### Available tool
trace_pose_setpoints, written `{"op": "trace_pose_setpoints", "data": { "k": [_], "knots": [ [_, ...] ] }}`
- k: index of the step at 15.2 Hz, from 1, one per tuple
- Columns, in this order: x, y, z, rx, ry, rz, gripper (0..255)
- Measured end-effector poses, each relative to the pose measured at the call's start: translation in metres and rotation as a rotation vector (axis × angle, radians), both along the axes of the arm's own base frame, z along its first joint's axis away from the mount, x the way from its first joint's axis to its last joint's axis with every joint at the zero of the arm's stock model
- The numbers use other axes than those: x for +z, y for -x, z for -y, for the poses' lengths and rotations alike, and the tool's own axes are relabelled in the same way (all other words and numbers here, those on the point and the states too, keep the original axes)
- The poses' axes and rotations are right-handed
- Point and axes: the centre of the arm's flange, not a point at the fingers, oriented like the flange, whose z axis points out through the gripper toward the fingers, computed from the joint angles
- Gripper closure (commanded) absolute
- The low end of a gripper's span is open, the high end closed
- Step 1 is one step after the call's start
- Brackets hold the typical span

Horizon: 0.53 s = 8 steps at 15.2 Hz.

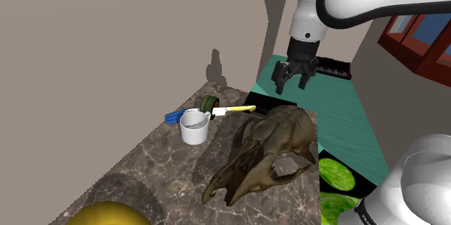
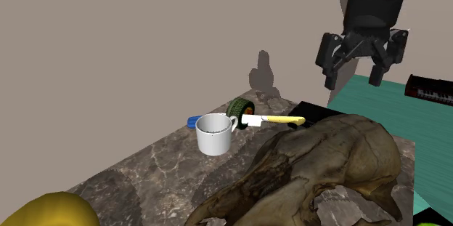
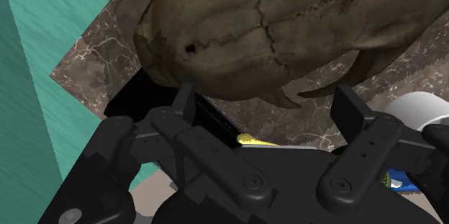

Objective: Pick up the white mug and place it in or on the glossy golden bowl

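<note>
Gripper: the gripper (image 1: pixel 293 85) hangs in the air over the far end of the counter (image 1: pixel 155 169), fingers spread wide, nothing between them.
Position relative to target: well apart from the white mug (image 1: pixel 194 127), higher and toward the shoulder view's right.
Mug location: stands upright on the marbled counter, mouth up, between the animal skull (image 1: pixel 269 151) and the counter's wall-side edge.
Mug neighbours: a small green wheel (image 1: pixel 209 103) and a blue-ended item (image 1: pixel 172 117) lie just behind it; a yellow-handled tool (image 1: pixel 239 108) points at its handle side.
Destination: the golden bowl (image 1: pixel 108 215) sits at the near end of the counter, well apart from the mug.
Handling, judged: rigid, empty and probably light; smooth walls may slip under a weak pinch; likely breakable if dropped.
Hold point, judged: straddle the rim, one finger inside and one outside, on the side away from the handle.
Risk, judged: the skull bulks close beside the approach path; the wheel crowds the rear of the mug.
</note>
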Motion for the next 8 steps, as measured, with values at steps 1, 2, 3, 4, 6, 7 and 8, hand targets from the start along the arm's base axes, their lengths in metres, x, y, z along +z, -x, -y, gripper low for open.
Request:
{"op": "trace_pose_setpoints", "data": {
  "k": [1,2,3,4,6,7,8],
  "knots": [
    [-0.004,-0.004,-0.010,-0.001,0.001,0.003,0],
    [-0.008,-0.016,-0.019,-0.002,0.002,0.006,0],
    [-0.016,-0.020,-0.029,-0.003,0.004,0.008,0],
    [-0.022,-0.028,-0.041,-0.004,0.005,0.010,0],
    [-0.033,-0.040,-0.060,-0.006,0.007,0.015,0],
    [-0.038,-0.049,-0.071,-0.007,0.008,0.018,0],
    [-0.041,-0.055,-0.080,-0.008,0.009,0.020,0]
  ]
}}
